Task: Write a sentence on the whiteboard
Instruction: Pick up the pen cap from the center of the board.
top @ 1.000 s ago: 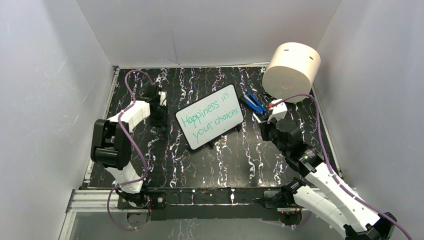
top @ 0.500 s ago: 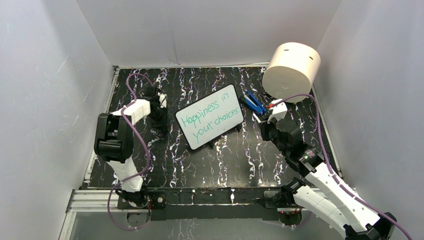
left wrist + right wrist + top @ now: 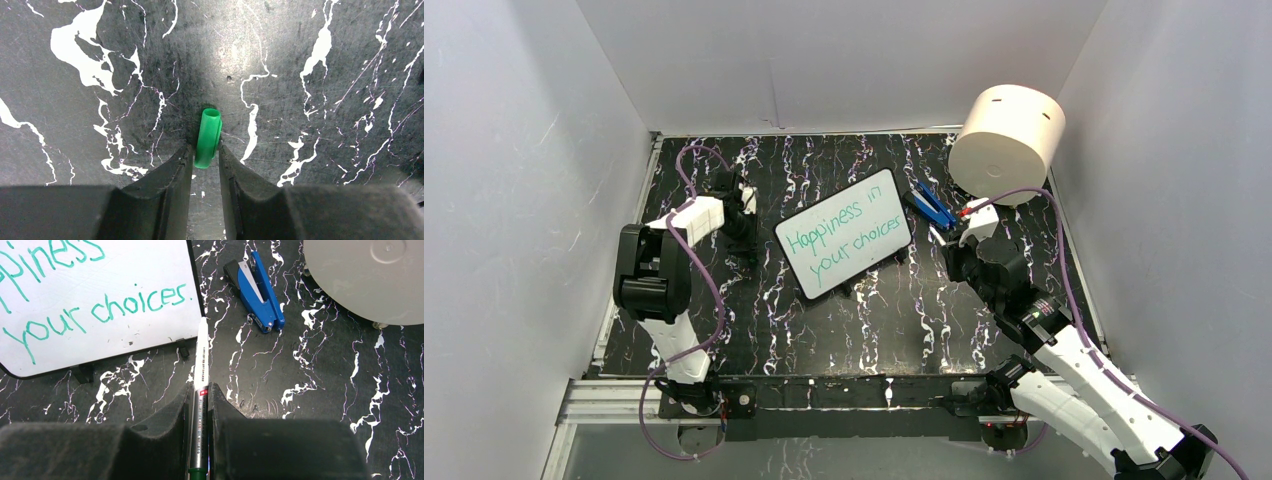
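left gripper (image 3: 205, 150) is closing on one green cap (image 3: 208, 131); right gripper (image 3: 198, 392) is gripping one white marker (image 3: 201, 355) beside one whiteboard (image 3: 150, 260).

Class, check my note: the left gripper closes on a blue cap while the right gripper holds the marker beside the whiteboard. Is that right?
Not quite. The cap at the left gripper is green, not blue; the left wrist view shows it. The right gripper does hold the marker beside the whiteboard.
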You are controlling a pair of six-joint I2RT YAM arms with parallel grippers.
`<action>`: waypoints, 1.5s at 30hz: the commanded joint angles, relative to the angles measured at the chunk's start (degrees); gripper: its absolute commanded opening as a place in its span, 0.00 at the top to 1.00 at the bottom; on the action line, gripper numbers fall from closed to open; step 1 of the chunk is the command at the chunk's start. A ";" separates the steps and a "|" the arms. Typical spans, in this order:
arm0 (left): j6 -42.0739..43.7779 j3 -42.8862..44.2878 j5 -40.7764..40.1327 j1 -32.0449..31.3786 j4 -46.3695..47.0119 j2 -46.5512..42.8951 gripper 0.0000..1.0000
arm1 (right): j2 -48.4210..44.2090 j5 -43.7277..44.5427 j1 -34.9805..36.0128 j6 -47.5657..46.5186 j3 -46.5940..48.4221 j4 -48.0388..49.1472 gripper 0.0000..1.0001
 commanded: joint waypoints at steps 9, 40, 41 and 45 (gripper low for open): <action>-0.48 1.35 -1.76 -0.56 -1.51 2.17 0.78 | -0.31 0.34 -0.15 0.14 0.20 2.53 1.00; 0.29 -3.72 -8.44 -3.78 -1.87 -17.17 1.00 | -2.14 -5.80 -0.15 0.21 2.81 0.37 1.00; 0.37 -3.82 -8.38 -3.86 -1.94 -18.22 1.00 | -2.18 -6.12 -0.15 0.24 2.90 0.30 1.00; 0.63 -4.62 -8.80 -4.26 -2.10 -23.55 1.00 | -2.31 -8.07 -0.19 0.48 3.24 0.42 1.00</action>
